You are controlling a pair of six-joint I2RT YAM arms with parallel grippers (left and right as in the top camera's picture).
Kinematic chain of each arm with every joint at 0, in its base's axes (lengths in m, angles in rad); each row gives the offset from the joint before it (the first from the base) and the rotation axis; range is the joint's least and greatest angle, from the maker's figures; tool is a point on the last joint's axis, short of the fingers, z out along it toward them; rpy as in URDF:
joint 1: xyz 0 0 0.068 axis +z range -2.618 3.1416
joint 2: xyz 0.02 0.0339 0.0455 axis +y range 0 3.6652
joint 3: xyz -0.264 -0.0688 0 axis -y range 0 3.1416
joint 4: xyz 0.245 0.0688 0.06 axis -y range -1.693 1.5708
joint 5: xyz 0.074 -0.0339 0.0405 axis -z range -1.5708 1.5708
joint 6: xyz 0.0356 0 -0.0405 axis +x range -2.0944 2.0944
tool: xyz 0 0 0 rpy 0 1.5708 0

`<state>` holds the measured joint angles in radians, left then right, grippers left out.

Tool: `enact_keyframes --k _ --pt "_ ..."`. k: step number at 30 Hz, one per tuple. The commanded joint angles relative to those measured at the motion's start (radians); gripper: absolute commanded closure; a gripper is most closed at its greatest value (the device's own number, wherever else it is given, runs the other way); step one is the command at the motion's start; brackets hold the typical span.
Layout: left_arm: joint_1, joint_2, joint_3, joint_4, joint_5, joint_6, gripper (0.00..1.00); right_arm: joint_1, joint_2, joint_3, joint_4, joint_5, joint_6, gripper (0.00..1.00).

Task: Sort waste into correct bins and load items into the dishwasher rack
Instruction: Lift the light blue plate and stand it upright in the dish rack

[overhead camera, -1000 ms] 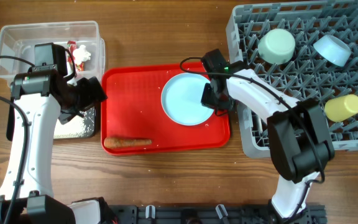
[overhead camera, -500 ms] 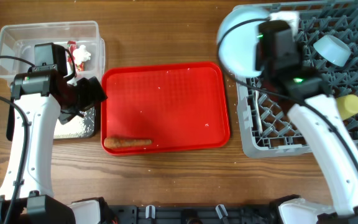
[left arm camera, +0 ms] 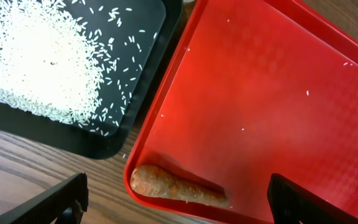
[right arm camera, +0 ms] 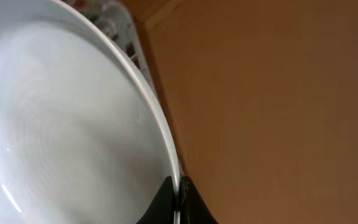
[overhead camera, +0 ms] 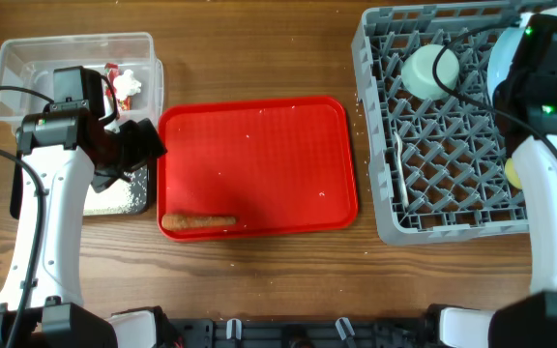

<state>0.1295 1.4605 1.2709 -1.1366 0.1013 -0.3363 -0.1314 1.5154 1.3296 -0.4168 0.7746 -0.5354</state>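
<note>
My right gripper (right arm camera: 178, 199) is shut on the rim of the pale-blue plate (right arm camera: 73, 124). It holds the plate on edge over the far right of the grey dishwasher rack (overhead camera: 443, 145), and in the overhead view the plate (overhead camera: 501, 58) shows beside the gripper (overhead camera: 528, 53). One pale bowl (overhead camera: 431, 70) sits in the rack, and the yellow cup (overhead camera: 513, 174) peeks out under the arm. My left gripper (left arm camera: 179, 208) is open above the table, behind and to the left of the orange-brown food stick (left arm camera: 176, 186), which lies in the red tray's front left corner (overhead camera: 198, 221). Rice (left arm camera: 36, 62) lies in the black tray (left arm camera: 148, 74).
The red tray (overhead camera: 259, 126) holds only the stick and a few stray grains. The clear tub (overhead camera: 27, 58) at the back left holds the red-and-white wrapper (overhead camera: 114, 75) and the white tissue (overhead camera: 130, 85). A thin white piece (overhead camera: 401, 179), perhaps the spoon, lies in the rack's left side.
The right arm lifted the plate off the red tray and carried it right, across the rack to its far right side, turning it on edge. The left arm has not moved.
</note>
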Motion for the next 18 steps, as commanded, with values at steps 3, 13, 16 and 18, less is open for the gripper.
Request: enact_keyframes --k 3,13,16,18 --pt "0.004 -0.005 0.006 0.003 -0.006 -0.013 0.08 -0.008 0.106 -0.012 0.035 0.002 -0.011 0.96" --pt "0.004 -0.005 0.006 0.003 -0.006 -0.013 0.08 -0.03 0.141 -0.013 0.346 0.283 -0.104 0.96" --pt "0.004 -0.005 0.006 0.006 -0.006 -0.013 0.08 -0.03 0.142 -0.013 0.316 0.249 -0.114 0.96" --pt "0.004 -0.005 0.006 0.008 -0.006 -0.013 0.08 -0.029 0.142 -0.013 0.246 0.201 -0.06 0.96"
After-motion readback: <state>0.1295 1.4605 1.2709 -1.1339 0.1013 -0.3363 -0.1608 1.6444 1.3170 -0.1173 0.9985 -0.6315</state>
